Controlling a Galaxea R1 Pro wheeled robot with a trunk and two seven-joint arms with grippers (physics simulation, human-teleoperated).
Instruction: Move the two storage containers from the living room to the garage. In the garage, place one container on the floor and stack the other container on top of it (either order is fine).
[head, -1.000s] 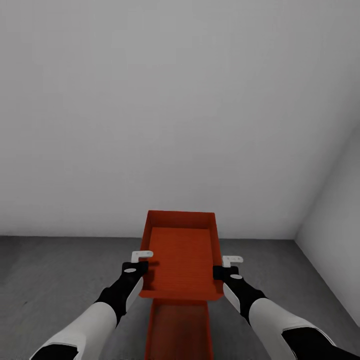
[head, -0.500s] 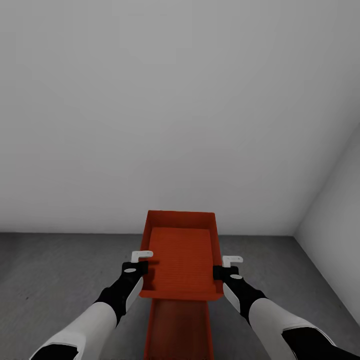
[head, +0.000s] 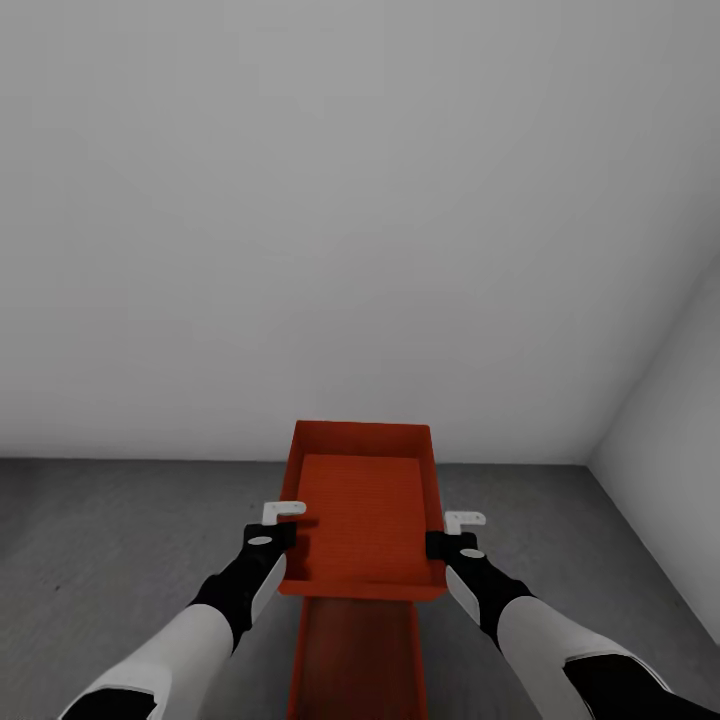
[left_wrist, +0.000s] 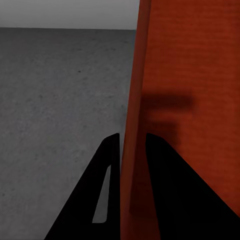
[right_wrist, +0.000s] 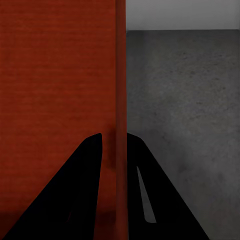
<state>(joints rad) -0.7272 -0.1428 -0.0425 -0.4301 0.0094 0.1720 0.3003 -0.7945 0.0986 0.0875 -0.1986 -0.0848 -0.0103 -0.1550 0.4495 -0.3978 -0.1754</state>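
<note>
- In the garage, the robot holds one orange-red storage container, the upper container (head: 366, 510), in the air between its two arms, in front of a bare white-grey wall (head: 350, 220).
- The left pincer (head: 284, 522) is clamped on the container's left long wall; the left wrist view shows that thin wall (left_wrist: 131, 125) passing between the two dark fingers (left_wrist: 102, 190).
- The right pincer (head: 455, 532) is clamped on the opposite long wall, which runs between its fingers (right_wrist: 82, 195) in the right wrist view, with the orange side (right_wrist: 55, 80) to one flank and grey concrete to the other.
- The lower container (head: 360, 660) sits on the dark grey floor (head: 120, 540) directly below and nearer the robot, its far end hidden under the held box.
- Both boxes point their long axes away from the robot, roughly in line with each other.
- The held box appears to lie a little farther out than the one below, so the coming move likely calls for drawing it back over the lower box and lowering it level, both arms sharing the load equally.
- A lopsided release could leave it tilted on the lower rim.
</note>
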